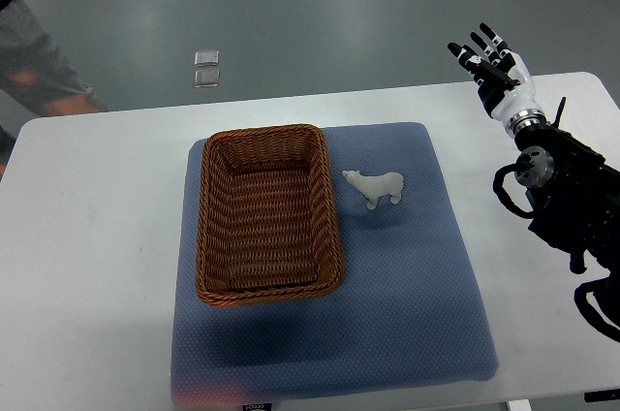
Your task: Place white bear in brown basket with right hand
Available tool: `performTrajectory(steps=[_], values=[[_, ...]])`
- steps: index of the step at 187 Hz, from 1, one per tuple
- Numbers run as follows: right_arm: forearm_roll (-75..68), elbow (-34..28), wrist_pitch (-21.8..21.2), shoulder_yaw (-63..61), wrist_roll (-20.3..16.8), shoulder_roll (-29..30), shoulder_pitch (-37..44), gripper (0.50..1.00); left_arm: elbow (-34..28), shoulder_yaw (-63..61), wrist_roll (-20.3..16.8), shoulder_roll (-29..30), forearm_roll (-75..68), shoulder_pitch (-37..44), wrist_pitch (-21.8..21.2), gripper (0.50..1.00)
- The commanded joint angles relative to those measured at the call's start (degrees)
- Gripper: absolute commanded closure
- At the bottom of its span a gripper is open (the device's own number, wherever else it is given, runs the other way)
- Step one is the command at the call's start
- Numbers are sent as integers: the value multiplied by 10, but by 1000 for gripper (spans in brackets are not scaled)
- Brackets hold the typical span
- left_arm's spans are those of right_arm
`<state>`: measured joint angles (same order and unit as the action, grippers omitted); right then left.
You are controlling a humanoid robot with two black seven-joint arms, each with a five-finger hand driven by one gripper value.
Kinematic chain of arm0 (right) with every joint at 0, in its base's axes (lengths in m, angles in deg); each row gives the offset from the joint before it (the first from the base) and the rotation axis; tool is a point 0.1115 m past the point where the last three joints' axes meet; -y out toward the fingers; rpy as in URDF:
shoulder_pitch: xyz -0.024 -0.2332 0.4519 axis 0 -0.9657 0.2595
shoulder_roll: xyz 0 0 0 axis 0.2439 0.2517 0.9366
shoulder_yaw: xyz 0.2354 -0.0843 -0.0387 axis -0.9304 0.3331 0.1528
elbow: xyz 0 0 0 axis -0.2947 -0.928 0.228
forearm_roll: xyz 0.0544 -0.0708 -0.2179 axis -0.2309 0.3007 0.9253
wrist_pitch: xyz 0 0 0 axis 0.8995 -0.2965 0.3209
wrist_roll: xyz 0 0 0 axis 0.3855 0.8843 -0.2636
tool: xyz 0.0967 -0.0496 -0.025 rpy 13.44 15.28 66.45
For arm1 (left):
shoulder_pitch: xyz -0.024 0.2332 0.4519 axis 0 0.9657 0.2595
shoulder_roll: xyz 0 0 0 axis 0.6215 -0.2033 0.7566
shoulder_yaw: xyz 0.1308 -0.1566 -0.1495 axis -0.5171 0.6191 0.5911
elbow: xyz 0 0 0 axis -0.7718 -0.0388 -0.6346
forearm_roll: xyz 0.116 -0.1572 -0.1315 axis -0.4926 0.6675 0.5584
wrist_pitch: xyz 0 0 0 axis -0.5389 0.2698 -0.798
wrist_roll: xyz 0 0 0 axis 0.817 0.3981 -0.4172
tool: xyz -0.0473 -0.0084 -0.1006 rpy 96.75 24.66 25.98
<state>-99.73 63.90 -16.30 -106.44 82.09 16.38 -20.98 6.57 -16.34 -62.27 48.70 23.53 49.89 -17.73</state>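
Woven brown wicker forms the rectangular basket point(270, 214), which sits on a blue-grey padded mat point(407, 295) spread over the white bench point(87, 266), and the small white bear figurine point(376, 186) stands on the mat just beside the basket's right rim, not touching it. The right hand point(492, 67), black and white, hovers over the bench's far right corner, well apart from the bear, its fingers point(469, 60) spread apart and holding nothing. A person's leg point(39, 67) shows at the upper left edge.

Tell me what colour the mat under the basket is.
Blue-grey mat, with a fine dotted texture, seen in the top view.
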Motion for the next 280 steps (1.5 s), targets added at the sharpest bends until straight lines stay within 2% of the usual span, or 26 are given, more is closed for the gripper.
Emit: performTrajectory(steps=[1, 280], values=[[0, 0, 0, -1, 0, 0, 0, 574, 0, 1, -1, 0, 1, 0, 0, 500], [0, -3, 9, 4, -1, 0, 13, 574, -2, -2, -4, 0, 0, 4, -1, 500]])
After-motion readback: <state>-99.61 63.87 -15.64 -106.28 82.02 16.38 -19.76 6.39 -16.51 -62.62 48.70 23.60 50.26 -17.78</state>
